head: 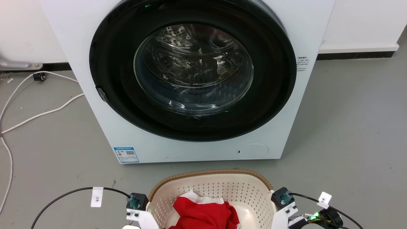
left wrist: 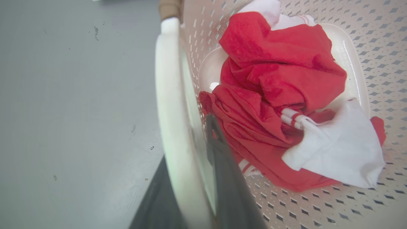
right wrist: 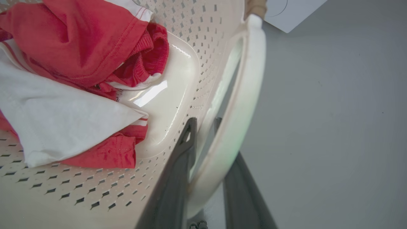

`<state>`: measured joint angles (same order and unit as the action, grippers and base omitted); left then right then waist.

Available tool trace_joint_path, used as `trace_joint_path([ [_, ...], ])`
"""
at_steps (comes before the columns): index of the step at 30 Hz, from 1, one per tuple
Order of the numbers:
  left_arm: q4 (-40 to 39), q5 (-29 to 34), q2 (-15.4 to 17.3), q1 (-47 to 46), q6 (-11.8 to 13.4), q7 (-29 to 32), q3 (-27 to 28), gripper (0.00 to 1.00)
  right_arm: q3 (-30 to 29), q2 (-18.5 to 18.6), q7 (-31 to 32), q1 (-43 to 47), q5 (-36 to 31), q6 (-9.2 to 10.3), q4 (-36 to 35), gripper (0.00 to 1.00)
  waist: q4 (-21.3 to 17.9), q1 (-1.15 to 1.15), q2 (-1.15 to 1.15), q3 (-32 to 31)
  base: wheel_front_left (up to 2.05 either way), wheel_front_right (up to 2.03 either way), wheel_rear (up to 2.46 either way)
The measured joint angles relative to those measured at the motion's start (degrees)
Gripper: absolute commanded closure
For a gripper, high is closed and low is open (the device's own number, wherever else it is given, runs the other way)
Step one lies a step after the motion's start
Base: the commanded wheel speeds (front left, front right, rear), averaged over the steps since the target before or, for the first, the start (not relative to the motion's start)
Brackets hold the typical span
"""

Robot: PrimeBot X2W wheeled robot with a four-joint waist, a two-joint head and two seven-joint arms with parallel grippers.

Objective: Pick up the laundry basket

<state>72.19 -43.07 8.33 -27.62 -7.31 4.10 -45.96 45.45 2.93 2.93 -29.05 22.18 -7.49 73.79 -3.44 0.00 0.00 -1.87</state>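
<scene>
The laundry basket (head: pixel 210 173), cream and perforated with a brown woven rim, stands on the grey floor at the bottom of the head view, in front of the washing machine. It holds red and white clothes (head: pixel 203 213). My left gripper (left wrist: pixel 187 140) straddles the basket's white left handle (left wrist: pixel 168 95), one dark finger inside the wall and one outside, closed on it. My right gripper (right wrist: pixel 205 121) clamps the white right handle (right wrist: pixel 244 95) the same way. In the head view, both wrists sit tight against the basket's two sides.
The white washing machine (head: pixel 305 38) with its round glass door (head: pixel 194 70) shut stands close behind the basket. White cables (head: pixel 38 114) trail over the floor at the left. Bare grey floor (head: pixel 349 127) stretches to the right, up to the wall.
</scene>
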Motion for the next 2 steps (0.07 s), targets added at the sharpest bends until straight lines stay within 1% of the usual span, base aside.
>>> trace_joint_path([
  [2,0.0,-0.1,0.0,0.0,0.0,0.0,-0.3,1.0,0.1,0.1,0.1,0.0,0.1,-0.01,0.0,1.0,0.0,0.0,0.0,0.0,0.0,0.0,0.0],
])
